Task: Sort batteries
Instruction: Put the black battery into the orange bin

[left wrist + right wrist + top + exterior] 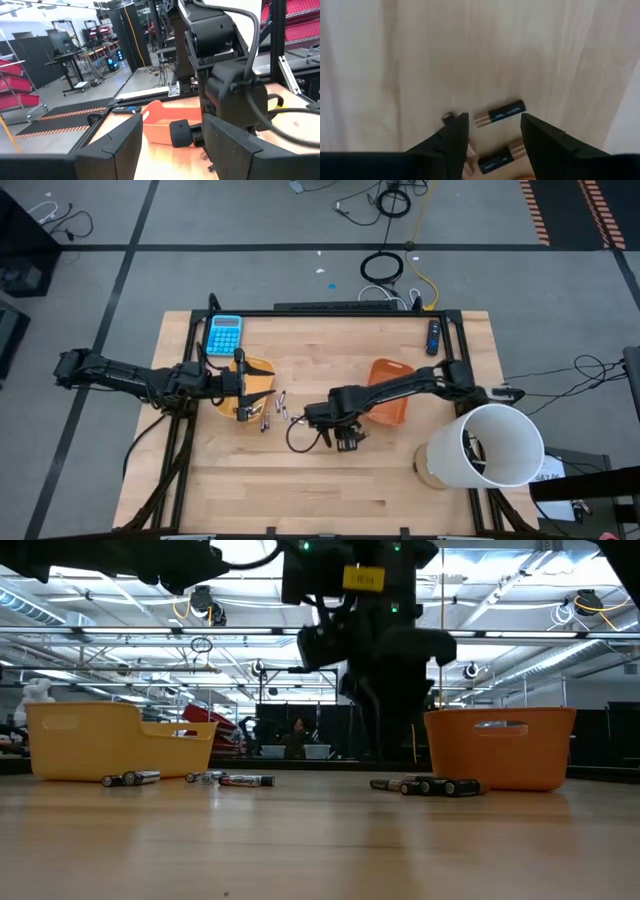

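Note:
Several small batteries lie on the wooden table. One cluster (272,412) is beside the yellow tray (256,370), and in the low view it lies in front of that tray (228,779). Another group (430,786) lies by the orange tray (392,412). My right gripper (347,442) points down at the table, open, above two dark copper-tipped batteries (500,112) (496,160), touching neither. My left gripper (262,387) hovers open over the yellow tray, facing the right arm (225,75) and the orange tray (165,125).
A blue calculator (225,335) and a dark remote-like stick (433,337) lie near the far edge. A big white cylinder (490,445) stands at the right edge. A black cable loop (296,436) hangs beside the right wrist. Bare wood stretches along the near side.

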{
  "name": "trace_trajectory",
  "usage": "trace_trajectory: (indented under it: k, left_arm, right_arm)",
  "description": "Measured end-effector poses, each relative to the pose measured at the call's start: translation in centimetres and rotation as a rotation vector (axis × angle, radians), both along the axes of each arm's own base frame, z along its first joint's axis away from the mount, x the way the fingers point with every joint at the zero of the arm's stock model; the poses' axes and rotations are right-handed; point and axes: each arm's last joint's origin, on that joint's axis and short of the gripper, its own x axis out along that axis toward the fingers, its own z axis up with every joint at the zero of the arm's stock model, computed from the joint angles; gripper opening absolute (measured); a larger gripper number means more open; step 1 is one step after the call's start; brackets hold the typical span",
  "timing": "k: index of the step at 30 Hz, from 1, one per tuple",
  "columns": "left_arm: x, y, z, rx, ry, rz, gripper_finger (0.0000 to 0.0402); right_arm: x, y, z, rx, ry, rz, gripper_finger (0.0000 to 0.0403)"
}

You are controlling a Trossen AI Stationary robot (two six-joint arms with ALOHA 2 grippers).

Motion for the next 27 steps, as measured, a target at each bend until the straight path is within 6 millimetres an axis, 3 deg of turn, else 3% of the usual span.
trace_trajectory:
  k: [16,27]
  left_arm:
    - [0.0,0.0,-0.1,0.004,0.007,0.0,0.0215]
    - [0.0,0.0,-0.1,0.005,0.007,0.013,0.0215]
  right_arm:
    - [0.3,-1.8,-0.2,0.027,0.006,-0.171,0.0166]
    - [0.5,-1.8,-2.3,0.024,0.067,-0.196,0.0164]
